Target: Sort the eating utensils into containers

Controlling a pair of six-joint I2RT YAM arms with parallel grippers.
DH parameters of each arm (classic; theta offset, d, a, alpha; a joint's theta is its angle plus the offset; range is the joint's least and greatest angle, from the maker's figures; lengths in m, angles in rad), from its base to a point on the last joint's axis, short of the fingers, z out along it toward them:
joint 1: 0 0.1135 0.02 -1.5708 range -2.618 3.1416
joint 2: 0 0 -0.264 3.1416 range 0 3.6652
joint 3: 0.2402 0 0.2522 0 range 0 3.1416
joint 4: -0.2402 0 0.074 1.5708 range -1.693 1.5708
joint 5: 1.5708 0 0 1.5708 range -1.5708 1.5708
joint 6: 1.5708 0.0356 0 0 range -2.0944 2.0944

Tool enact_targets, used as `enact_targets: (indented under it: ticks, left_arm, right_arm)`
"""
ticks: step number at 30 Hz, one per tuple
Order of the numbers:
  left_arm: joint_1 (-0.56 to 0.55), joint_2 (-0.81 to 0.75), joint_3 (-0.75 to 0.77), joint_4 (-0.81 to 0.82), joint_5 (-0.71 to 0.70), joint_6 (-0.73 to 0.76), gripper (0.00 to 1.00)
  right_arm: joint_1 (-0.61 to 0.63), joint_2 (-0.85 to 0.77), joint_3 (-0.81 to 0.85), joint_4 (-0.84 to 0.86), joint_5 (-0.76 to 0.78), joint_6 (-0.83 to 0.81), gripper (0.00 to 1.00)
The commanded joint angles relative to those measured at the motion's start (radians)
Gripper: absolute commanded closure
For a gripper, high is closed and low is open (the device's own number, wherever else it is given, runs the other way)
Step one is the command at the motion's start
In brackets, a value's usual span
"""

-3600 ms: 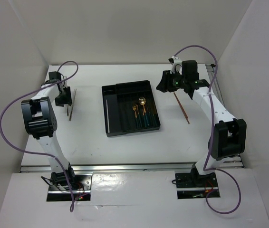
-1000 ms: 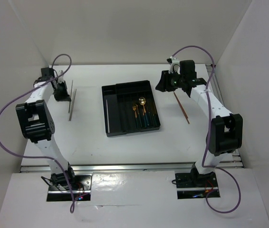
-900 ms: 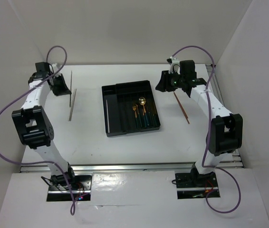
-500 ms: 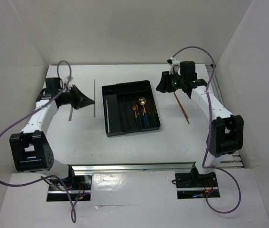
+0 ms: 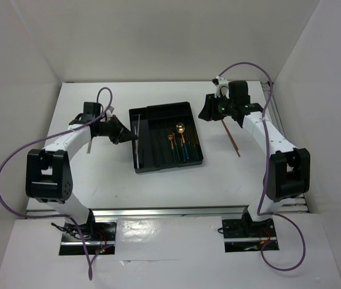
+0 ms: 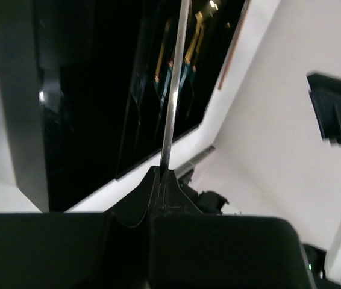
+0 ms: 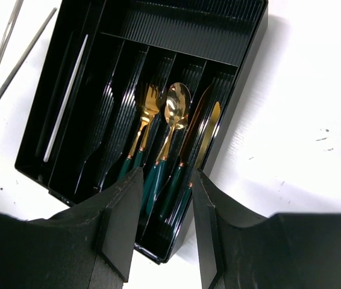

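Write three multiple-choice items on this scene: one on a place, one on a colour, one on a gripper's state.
1. Where do the copper-brown chopsticks lie?
A. On the table, right of the tray
B. Inside the tray
C. Standing in a cup

2. What colour are the handles of the gold-headed utensils in the tray?
A. Red
B. White
C. Dark green

3. What is the left gripper doing?
A. Open and empty
B. Shut on a silver chopstick
C. Shut on a spoon

Answers: A, the top view shows them on the white surface beyond the tray's right wall. C, the right wrist view shows green handles below the gold heads. B, the left wrist view shows the stick coming out from between closed fingers.
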Motion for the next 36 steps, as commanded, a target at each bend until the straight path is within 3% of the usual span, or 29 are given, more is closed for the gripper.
enact_targets:
  ticks: [1, 9, 10, 11, 12, 20, 26, 30, 31, 34, 36]
  left_arm:
    - [-0.006, 0.041, 0.074, 0.036, -0.053, -0.01, 1.0]
    - [-0.015, 0.137, 0.135, 0.049, -0.084, -0.01, 1.0]
    - [-0.026, 0.138, 0.135, 0.049, -0.095, -0.001, 0.95]
    - [-0.026, 0.148, 0.146, 0.038, -0.095, -0.001, 0.8]
    - [-0.026, 0.148, 0.146, 0.038, -0.108, -0.001, 0.74]
    - [-0.026, 0.124, 0.202, 0.026, -0.141, 0.105, 0.61]
    - [0.006, 0.026, 0.345, -0.028, -0.127, 0.316, 0.4]
    - [0.051, -0.04, 0.428, -0.089, -0.099, 0.57, 0.23]
    - [0.068, -0.054, 0.428, -0.103, -0.118, 0.596, 0.13]
    - [0.155, -0.076, 0.373, -0.123, -0.038, 0.619, 0.0]
    - [0.223, -0.086, 0.31, -0.123, 0.031, 0.619, 0.0]
  right_arm:
    - [-0.005, -0.064, -0.004, 0.023, 0.005, -0.014, 0.54]
    - [-0.005, -0.064, -0.013, 0.023, 0.023, -0.023, 0.54]
    - [-0.005, -0.064, -0.013, 0.023, 0.032, -0.023, 0.54]
    - [-0.005, -0.053, -0.004, 0.023, 0.033, -0.023, 0.54]
    - [-0.005, -0.053, -0.004, 0.023, 0.033, -0.023, 0.54]
    - [-0.005, -0.035, -0.015, 0.032, 0.083, -0.044, 0.54]
    - [-0.086, -0.055, -0.093, 0.045, 0.118, -0.126, 0.58]
    - [-0.152, -0.055, -0.169, 0.045, 0.151, -0.257, 0.62]
    - [-0.152, -0.055, -0.182, 0.045, 0.164, -0.29, 0.62]
    - [-0.177, -0.055, -0.22, 0.057, 0.247, -0.397, 0.63]
    - [-0.214, -0.044, -0.242, 0.057, 0.266, -0.463, 0.6]
